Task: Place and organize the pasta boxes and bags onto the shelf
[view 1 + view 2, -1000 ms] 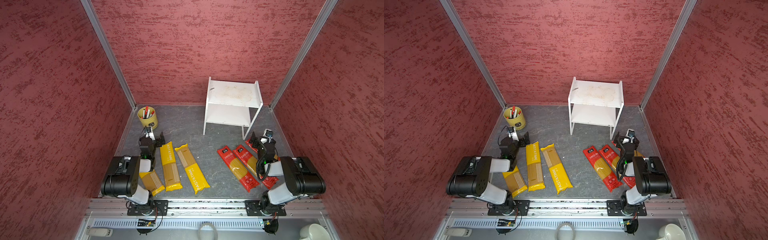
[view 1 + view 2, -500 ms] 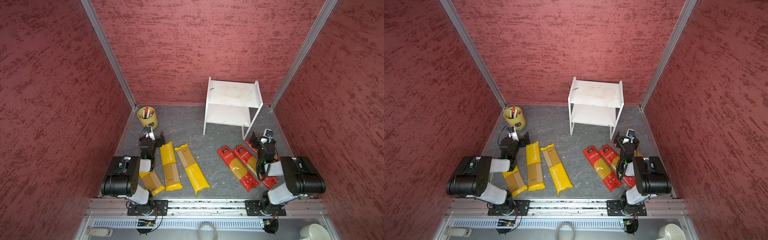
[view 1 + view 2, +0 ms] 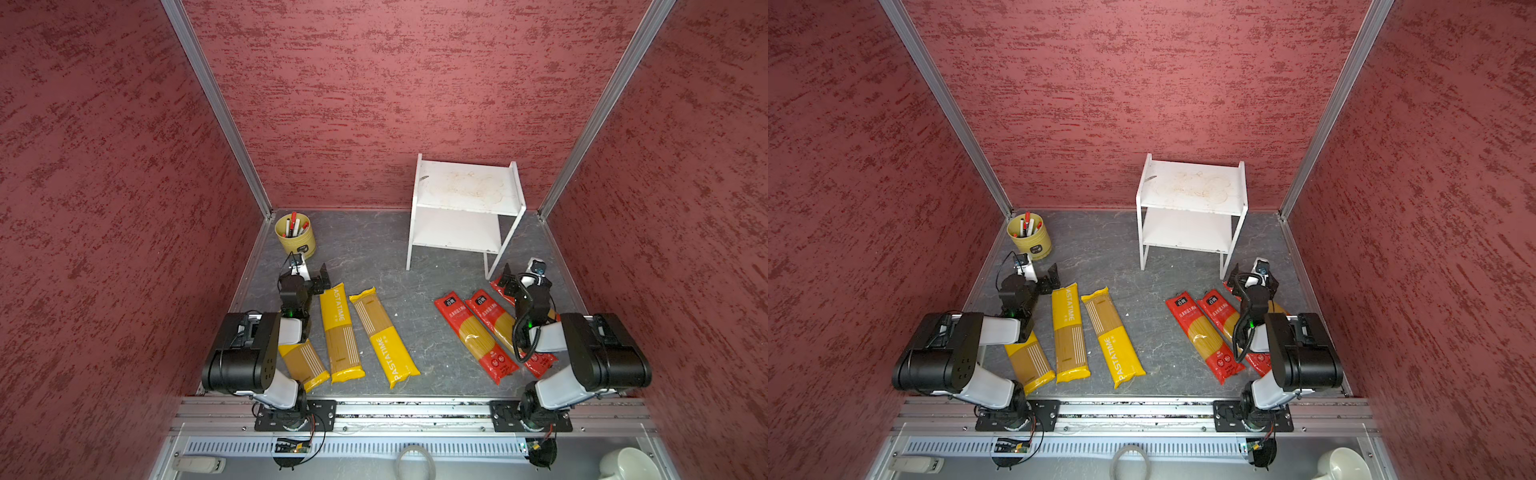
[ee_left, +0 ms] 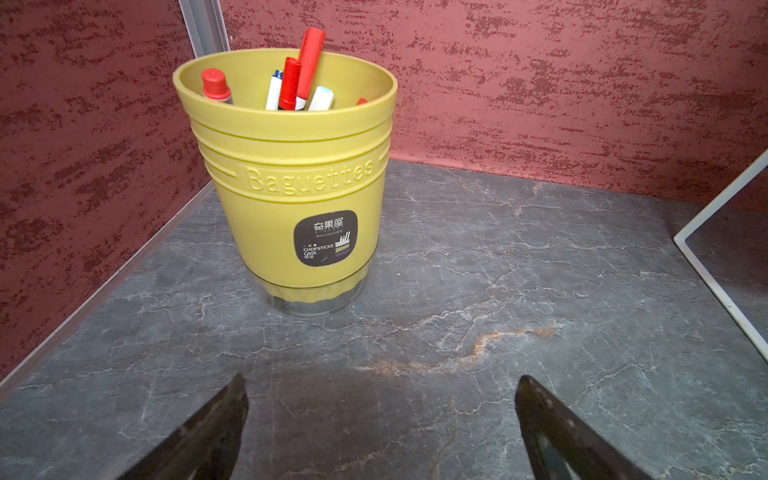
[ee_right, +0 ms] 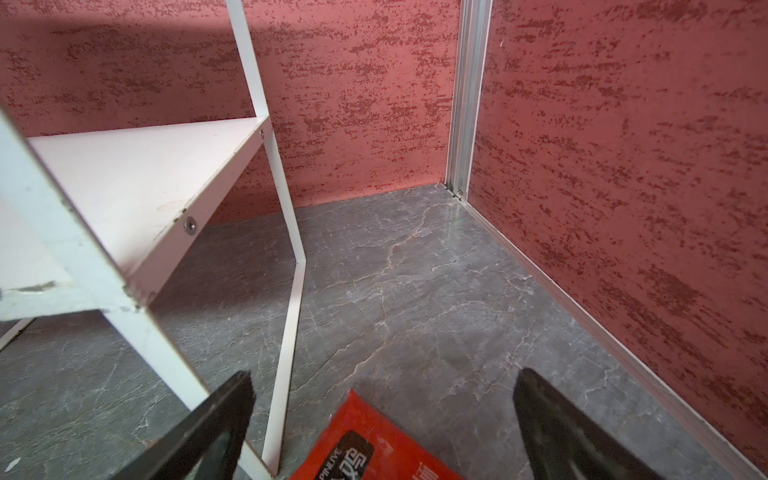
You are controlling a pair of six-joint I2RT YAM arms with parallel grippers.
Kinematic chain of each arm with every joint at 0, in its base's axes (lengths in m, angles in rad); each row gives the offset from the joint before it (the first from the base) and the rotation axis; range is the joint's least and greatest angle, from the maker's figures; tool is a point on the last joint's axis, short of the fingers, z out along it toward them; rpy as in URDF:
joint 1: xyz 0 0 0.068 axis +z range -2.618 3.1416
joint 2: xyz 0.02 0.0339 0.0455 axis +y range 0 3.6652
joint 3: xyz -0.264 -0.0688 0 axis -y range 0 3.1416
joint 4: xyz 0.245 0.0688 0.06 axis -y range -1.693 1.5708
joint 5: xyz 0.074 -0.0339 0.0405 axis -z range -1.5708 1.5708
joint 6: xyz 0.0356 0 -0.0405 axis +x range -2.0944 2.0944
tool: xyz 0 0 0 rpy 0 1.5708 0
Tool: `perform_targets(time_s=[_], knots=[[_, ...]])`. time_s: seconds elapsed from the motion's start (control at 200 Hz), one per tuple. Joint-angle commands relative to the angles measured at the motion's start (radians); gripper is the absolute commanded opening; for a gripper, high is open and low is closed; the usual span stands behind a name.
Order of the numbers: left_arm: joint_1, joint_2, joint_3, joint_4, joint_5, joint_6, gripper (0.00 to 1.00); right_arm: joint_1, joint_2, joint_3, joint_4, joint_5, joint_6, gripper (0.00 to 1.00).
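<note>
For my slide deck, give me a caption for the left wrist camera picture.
Open left claw facing a yellow cup of markers on the grey table.

Bright, even light falls from above. The shelf point(image 3: 465, 191) casts only a soft shadow on the floor point(image 3: 374, 249) beneath it (deeper in the right wrist view). Beside the shelf the floor shows faint sheen; focus is crisp.

Nothing visibly differs between the earlier top views and now. The left gripper point(image 3: 309, 273) at lower left and the right gripper point(image 3: 521, 277) at lower right hold the same spots, jaws spread as wide as before. The yellow packs point(image 3: 337, 328), red packs point(image 3: 473, 332) and shelf point(image 3: 465, 187) have not shifted.
</note>
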Motion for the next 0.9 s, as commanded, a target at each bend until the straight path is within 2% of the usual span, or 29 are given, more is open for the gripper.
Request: perform_targets(time_s=[0.0, 0.245, 0.331, 0.421, 0.506, 0.601, 0.641, 0.681, 0.777, 0.837, 0.892], knots=[[-0.004, 0.007, 0.016, -0.001, 0.012, 0.014, 0.99, 0.002, 0.004, 0.0, 0.026, -0.006, -0.005, 0.99], [-0.001, 0.006, 0.016, -0.003, 0.015, 0.013, 1.0, 0.002, 0.002, -0.004, 0.035, 0.009, 0.001, 0.99], [0.016, 0.003, 0.016, -0.009, 0.05, 0.006, 1.0, 0.001, 0.002, -0.001, 0.027, 0.007, 0.002, 0.99], [-0.021, -0.024, 0.02, -0.029, -0.034, 0.025, 0.99, 0.003, -0.044, -0.046, 0.059, 0.02, 0.01, 0.99], [-0.059, -0.129, 0.066, -0.208, -0.107, 0.04, 0.99, 0.005, -0.041, -0.133, 0.242, 0.002, -0.007, 0.99], [-0.099, -0.196, 0.092, -0.305, -0.186, 0.042, 0.99, 0.009, -0.064, -0.178, 0.312, 0.036, -0.007, 0.99], [-0.12, -0.22, 0.091, -0.315, -0.224, 0.044, 0.99, 0.011, -0.092, -0.175, 0.269, 0.086, 0.012, 0.99], [-0.137, -0.242, 0.088, -0.325, -0.254, 0.035, 0.99, 0.011, -0.182, -0.162, 0.175, 0.126, 0.028, 0.99], [-0.168, -0.302, 0.094, -0.384, -0.319, -0.008, 0.99, 0.013, -0.346, -0.107, -0.058, 0.151, 0.046, 0.99], [-0.196, -0.344, 0.103, -0.425, -0.361, -0.048, 0.99, 0.02, -0.452, -0.058, -0.261, 0.221, 0.164, 0.99], [-0.229, -0.379, 0.12, -0.515, -0.407, -0.088, 0.99, 0.031, -0.541, 0.023, -0.551, 0.285, 0.28, 0.99]])
